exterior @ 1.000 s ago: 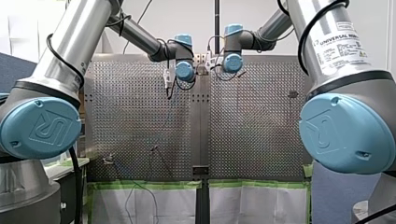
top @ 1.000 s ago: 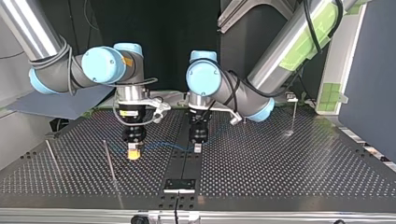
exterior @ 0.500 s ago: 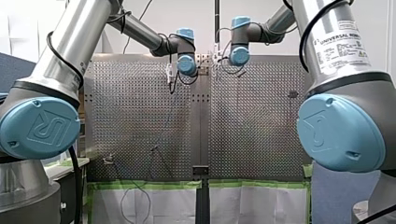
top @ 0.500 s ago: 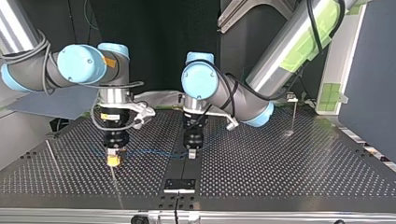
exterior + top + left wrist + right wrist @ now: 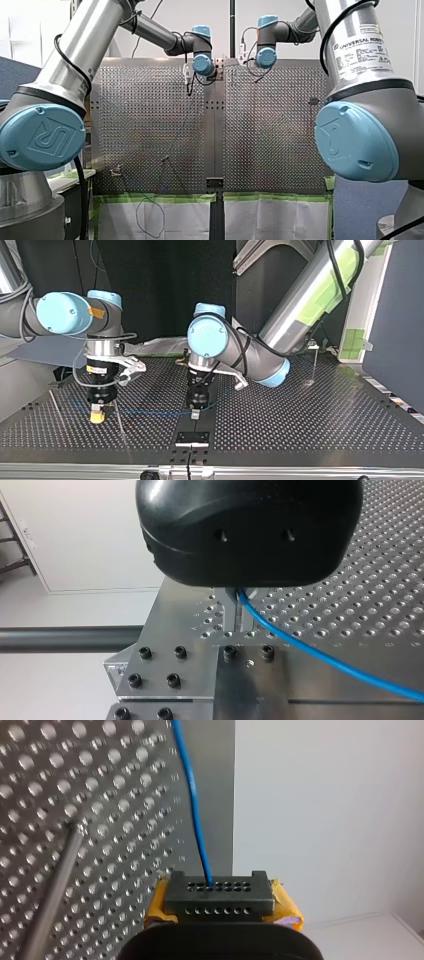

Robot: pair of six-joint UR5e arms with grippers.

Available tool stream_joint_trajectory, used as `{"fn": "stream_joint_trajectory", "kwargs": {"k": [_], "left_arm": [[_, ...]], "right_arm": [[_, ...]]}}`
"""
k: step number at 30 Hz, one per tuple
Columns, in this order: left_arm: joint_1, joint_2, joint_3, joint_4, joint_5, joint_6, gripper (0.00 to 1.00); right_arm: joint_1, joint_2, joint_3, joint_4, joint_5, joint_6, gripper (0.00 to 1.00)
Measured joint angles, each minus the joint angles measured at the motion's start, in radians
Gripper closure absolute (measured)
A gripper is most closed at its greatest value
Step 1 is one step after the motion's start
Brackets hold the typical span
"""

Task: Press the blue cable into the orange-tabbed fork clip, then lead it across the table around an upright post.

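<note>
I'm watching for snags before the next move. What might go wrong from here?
1. The cable looks stretched between my right gripper and my left gripper. Pulling them further apart may make it slip from a grip.
2. A thin post stands close beside my right gripper. The gripper may knock it, or the cable may pass on its wrong side.

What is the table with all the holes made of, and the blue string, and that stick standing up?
The table looks like bare metal: silvery grey and shiny, with neat drilled holes. The blue cable seems plastic-coated: it is smooth and glossy, and it bends in a soft curve. The post looks like a thin metal rod, grey and slightly shiny.
</note>
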State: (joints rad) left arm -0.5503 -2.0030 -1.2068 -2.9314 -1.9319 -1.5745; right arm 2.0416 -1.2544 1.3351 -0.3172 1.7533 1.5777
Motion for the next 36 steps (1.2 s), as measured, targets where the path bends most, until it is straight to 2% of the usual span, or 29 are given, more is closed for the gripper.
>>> {"fn": "stream_joint_trajectory", "kwargs": {"k": [13,22,36], "left_arm": [[-0.009,-0.011,0.097,-0.035,0.009,-0.027,1.0],[-0.027,-0.052,0.147,-0.065,0.022,-0.03,1.0],[-0.064,-0.14,0.273,-0.135,0.022,-0.032,1.0]], "right_arm": [[-0.057,-0.011,-0.001,0.014,-0.007,0.015,1.0],[-0.087,-0.014,-0.001,0.02,-0.012,0.02,1.0],[-0.145,-0.014,0.0,0.03,-0.029,0.022,1.0]]}}
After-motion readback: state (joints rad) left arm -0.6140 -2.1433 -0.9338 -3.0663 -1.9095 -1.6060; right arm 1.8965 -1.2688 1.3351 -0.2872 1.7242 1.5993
